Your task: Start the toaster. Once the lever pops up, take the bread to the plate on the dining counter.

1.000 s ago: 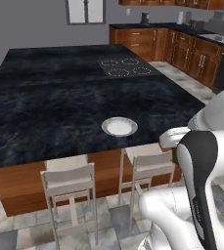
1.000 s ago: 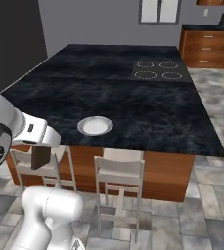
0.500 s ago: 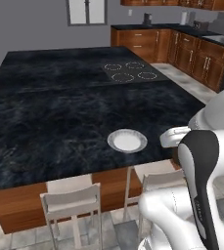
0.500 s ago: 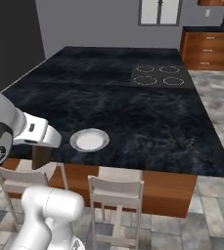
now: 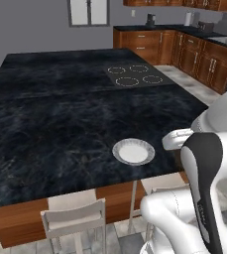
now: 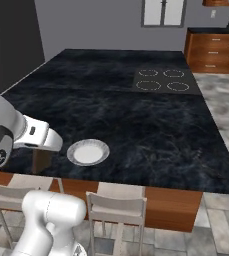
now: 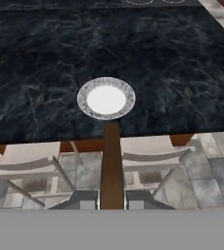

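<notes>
My gripper (image 7: 112, 200) is shut on the bread (image 7: 111, 161), a thin dark brown slice seen edge-on between the fingertips. The same slice hangs below my white hand as a brown rectangle (image 6: 41, 161), just off the counter's near edge. The small white plate (image 7: 106, 97) lies on the black marbled dining counter (image 7: 177, 58) close to that edge, straight ahead of the slice and a short way beyond it. The plate (image 5: 133, 151) (image 6: 88, 152) holds nothing. The toaster is out of view.
Pale stools (image 7: 152, 157) (image 5: 75, 221) (image 6: 117, 206) stand under the counter's near edge below my hand. Cooktop rings (image 5: 132, 74) (image 6: 161, 80) mark the far part of the island. Wood cabinets (image 5: 194, 52) line the back right wall.
The whole picture has shifted: the base has driven closer to the island, so plate and counter edge look nearer and larger. The bread stays gripped.
</notes>
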